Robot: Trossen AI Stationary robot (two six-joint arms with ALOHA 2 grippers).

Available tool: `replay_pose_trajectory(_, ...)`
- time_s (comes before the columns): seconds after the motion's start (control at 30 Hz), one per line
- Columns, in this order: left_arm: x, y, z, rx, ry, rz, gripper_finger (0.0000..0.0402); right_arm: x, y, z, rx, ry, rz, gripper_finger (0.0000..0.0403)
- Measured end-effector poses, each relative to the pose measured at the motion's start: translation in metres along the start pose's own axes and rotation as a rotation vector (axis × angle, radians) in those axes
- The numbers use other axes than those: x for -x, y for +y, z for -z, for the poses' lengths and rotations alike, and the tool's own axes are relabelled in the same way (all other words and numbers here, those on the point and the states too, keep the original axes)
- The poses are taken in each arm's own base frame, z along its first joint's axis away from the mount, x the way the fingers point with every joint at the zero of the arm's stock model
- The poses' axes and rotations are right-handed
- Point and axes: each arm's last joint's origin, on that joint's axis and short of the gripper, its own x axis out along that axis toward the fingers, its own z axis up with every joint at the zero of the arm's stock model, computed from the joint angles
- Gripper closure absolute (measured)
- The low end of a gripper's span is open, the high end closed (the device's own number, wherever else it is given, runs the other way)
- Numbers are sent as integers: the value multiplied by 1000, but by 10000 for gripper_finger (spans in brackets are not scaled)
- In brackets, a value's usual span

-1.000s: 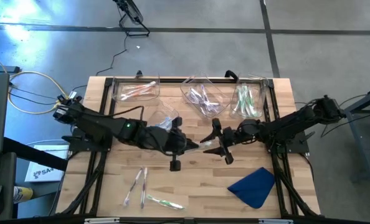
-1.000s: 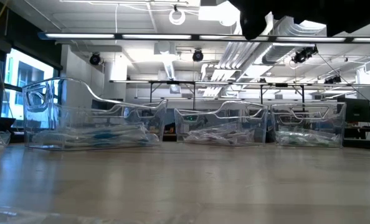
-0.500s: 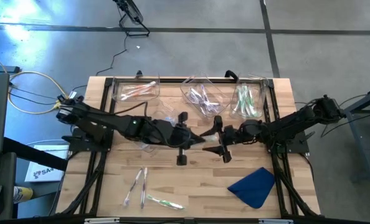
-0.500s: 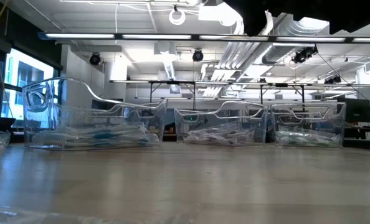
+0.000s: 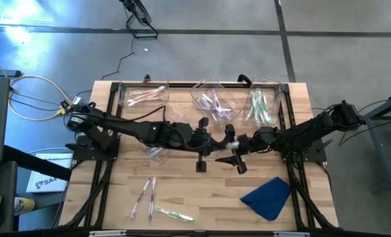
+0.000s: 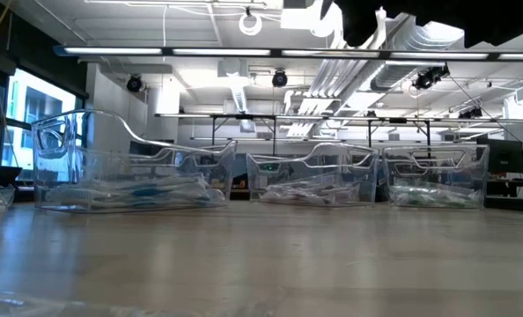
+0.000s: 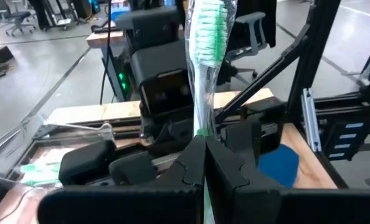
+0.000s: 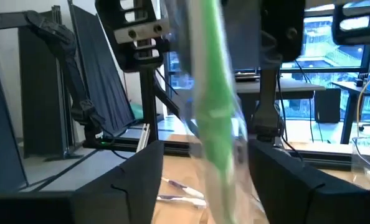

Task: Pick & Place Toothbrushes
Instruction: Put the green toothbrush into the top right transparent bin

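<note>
A green toothbrush [image 7: 205,68] is roughly level above mid-table, pinched in the closed left gripper [image 5: 216,146]. The right gripper [image 5: 231,150] is facing it, fingers [image 8: 132,186] spread wide on either side of the brush.

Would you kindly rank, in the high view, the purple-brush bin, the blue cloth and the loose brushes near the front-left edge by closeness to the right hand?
Measured from the right hand, open beside the left hand's green brush:
1. Purple-brush bin, just behind it at the back middle.
2. Blue cloth, in front, toward the right edge.
3. Loose brushes, front left, clearly farthest.
</note>
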Motion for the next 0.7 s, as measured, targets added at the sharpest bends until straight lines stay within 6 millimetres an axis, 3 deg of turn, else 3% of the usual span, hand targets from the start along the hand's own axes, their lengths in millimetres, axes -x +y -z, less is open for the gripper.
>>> replay_pose_trajectory(0.53, 0, -1, 1, -57, 7, 4, 401, 0, 0, 3, -3, 29, 5, 380)
replay_pose_trajectory(0.7, 0, -1, 1, -58, 9, 5, 401, 0, 0, 4, -12, 41, 6, 384)
